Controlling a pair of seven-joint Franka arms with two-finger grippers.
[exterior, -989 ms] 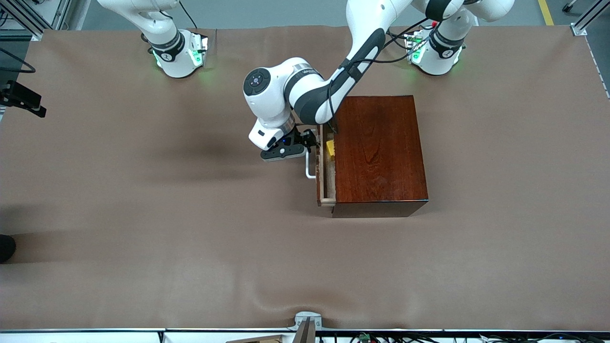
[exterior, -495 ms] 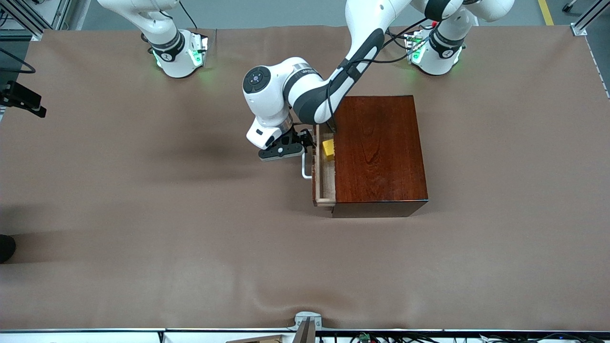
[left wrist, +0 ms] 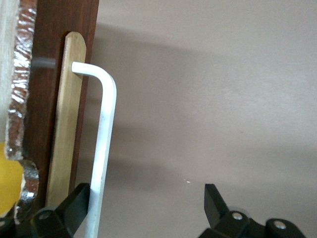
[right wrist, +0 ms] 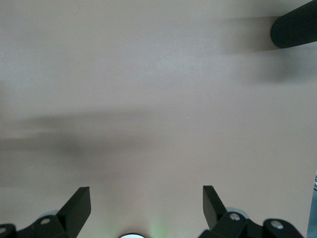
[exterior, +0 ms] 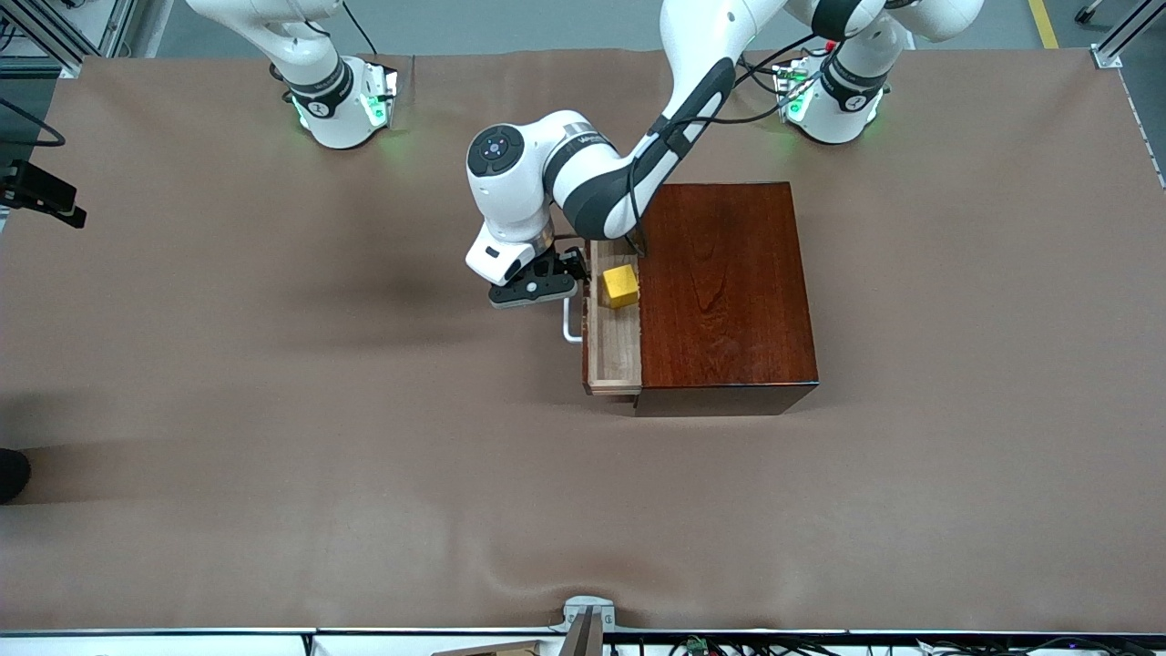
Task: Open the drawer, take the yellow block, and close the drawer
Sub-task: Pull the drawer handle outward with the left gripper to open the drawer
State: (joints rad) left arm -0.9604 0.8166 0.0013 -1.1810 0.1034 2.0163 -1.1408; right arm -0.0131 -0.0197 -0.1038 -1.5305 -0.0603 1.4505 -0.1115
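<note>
The left end effector (exterior: 567,284) is sitting at the white handle (exterior: 570,323) of the drawer (exterior: 612,351), its fingers spread wide; in the left wrist view one finger (left wrist: 74,203) is lying against the handle bar (left wrist: 101,148) while the other (left wrist: 214,201) is standing well apart over bare desk, so it is hooking the bar rather than pinching it. The left arm is reaching in from its base over the top corner of the dark reddish-brown box (exterior: 724,292).

The drawer is standing partly pulled out of the box toward the right arm's end of the desk, a strip of light-wood floor showing. The yellow block (exterior: 620,285) is resting in the drawer, near its end farther from the front camera, just beside the box's edge. It is a plain bright cube, possibly a little turned against the drawer walls, though that is hard to judge.

The brown desk (exterior: 273,410) is lying open and wide around the box on every side.

The right end effector (right wrist: 146,206) is waiting up high, fingers spread, over bare desk near its own base.

No readable writing is showing anywhere.
</note>
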